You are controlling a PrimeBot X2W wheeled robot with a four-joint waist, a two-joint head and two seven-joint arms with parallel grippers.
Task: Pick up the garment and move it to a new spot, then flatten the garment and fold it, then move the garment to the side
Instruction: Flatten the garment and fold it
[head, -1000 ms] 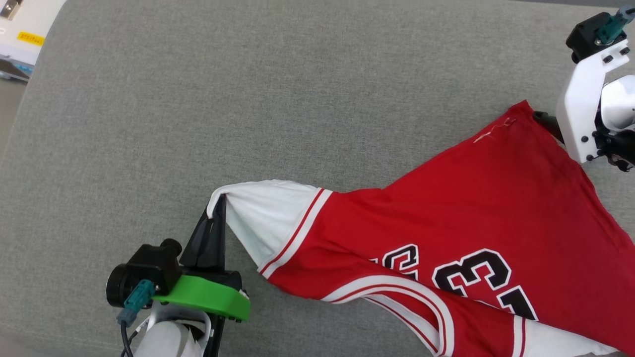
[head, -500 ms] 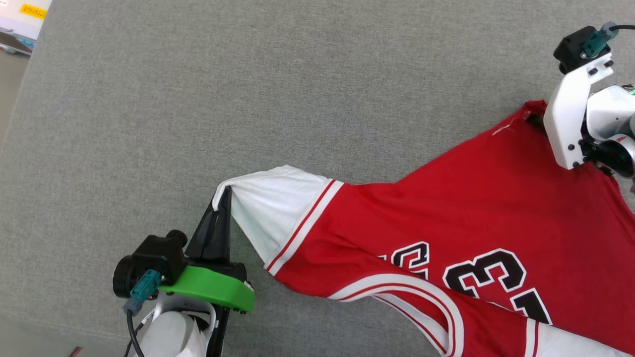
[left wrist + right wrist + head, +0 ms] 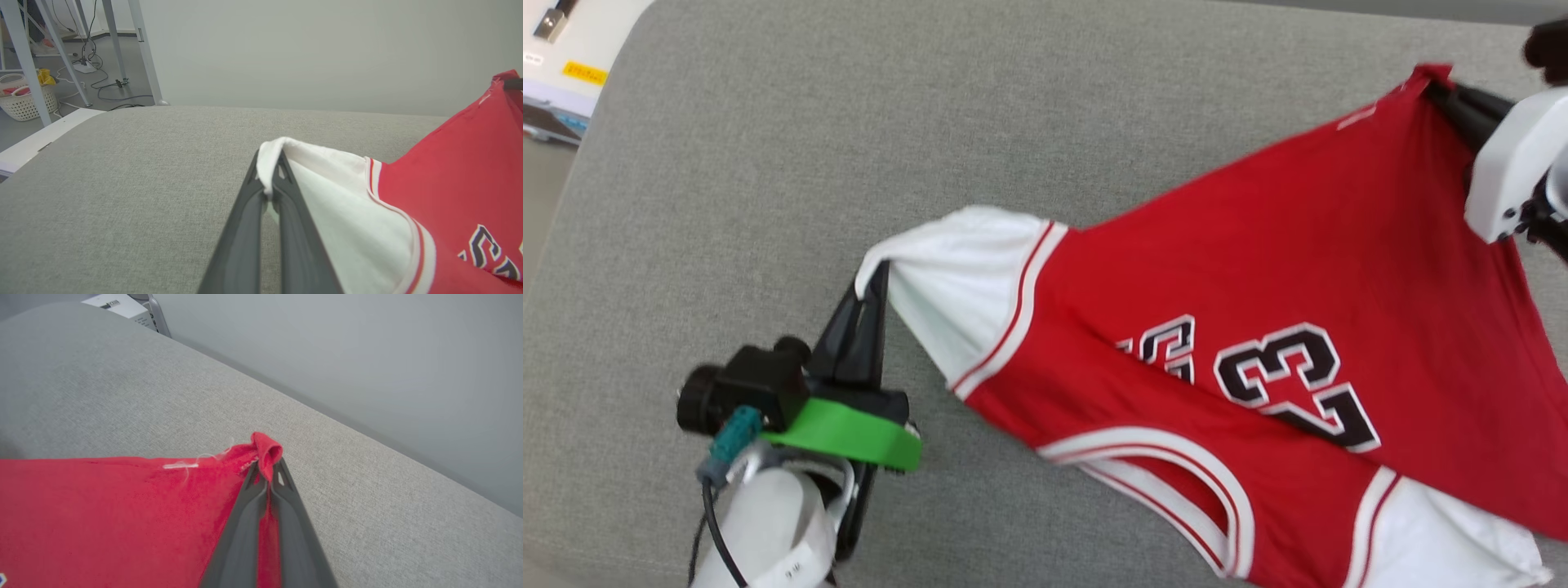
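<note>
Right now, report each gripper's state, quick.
Left gripper: closed on the white sleeve of the red short-sleeved jersey T-shirt.
Right gripper: closed on a red corner of the same T-shirt.

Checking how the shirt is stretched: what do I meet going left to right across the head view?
In order: white unit with a yellow label → left gripper → white sleeve of the garment → striped trim → black numerals → right gripper on the red corner.
</note>
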